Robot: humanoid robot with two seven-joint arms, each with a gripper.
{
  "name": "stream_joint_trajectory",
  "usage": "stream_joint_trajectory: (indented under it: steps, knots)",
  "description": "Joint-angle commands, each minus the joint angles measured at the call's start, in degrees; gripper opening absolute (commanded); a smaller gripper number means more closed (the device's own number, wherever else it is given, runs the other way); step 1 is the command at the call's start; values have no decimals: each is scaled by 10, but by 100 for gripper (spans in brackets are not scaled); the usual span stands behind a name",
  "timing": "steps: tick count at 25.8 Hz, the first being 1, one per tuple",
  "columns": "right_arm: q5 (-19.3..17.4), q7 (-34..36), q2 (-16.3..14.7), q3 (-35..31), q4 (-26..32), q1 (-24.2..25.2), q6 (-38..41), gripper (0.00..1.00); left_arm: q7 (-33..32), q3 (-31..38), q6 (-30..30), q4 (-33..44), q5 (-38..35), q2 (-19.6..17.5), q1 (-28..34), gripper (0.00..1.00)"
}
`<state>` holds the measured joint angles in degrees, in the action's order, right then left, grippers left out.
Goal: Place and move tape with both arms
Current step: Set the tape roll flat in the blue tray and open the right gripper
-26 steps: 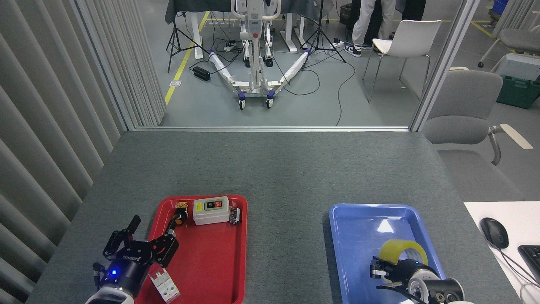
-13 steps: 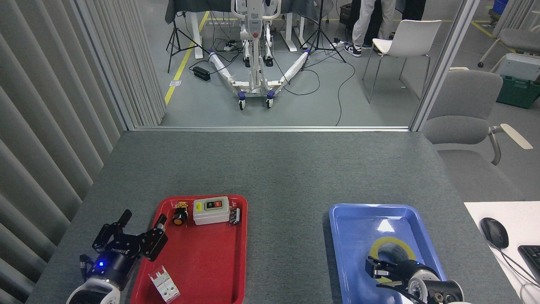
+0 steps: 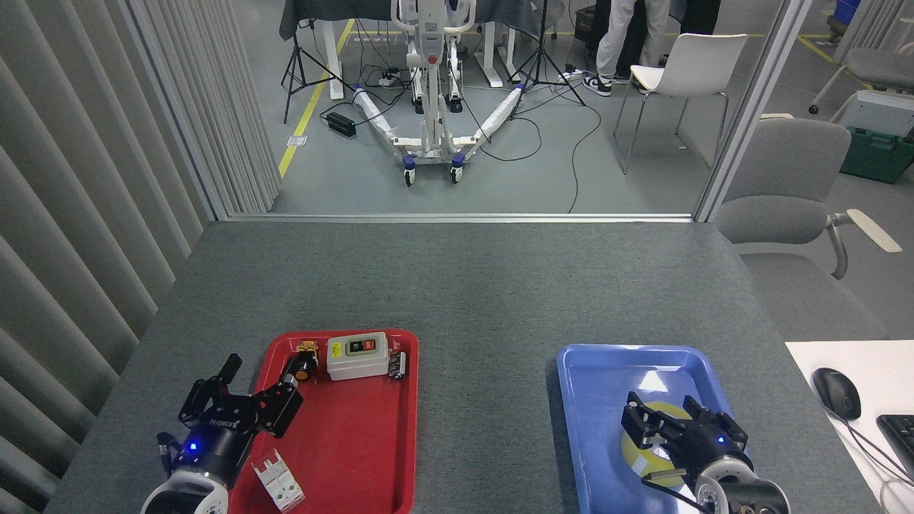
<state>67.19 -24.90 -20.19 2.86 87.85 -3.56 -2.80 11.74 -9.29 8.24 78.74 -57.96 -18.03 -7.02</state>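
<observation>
Your tape (image 3: 643, 448) lies flat in the blue tray (image 3: 607, 371), toward the tray's near right part, and your right pincer (image 3: 668, 421) sits directly over it, fingers spread around the roll's top; you cannot tell from here whether they press on the tape or only hover at it. Left of the blue tray, across a bare strip of grey worktop (image 3: 457, 285), sits the red tray (image 3: 357, 457). Your left pincer (image 3: 250, 389) hangs over that tray's left edge, fingers spread wide and holding nothing. At the far end of the red tray you have a pale switch box (image 3: 357, 355), a small yellow-and-black button part (image 3: 305, 363) on its left and a little dark piece (image 3: 398, 363) on its right. A white bracket (image 3: 278, 482) lies at the near left corner of the red tray, just beside your left arm.
</observation>
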Motion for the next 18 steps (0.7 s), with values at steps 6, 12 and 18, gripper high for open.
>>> stream_joint_trajectory:
  steps: [6, 12, 18]
  knots:
    - [48, 295, -5, -8, 7, 46, 17, 96, 1, -2, -20, 35, -43, 2, 0, 100]
    - [42, 297, -3, -8, 11, 62, 17, 99, -8, 4, -14, 39, -99, -4, 6, 100]
    - [43, 294, 1, -10, 19, 80, 11, 99, -8, 51, -11, 30, -104, -24, 56, 100]
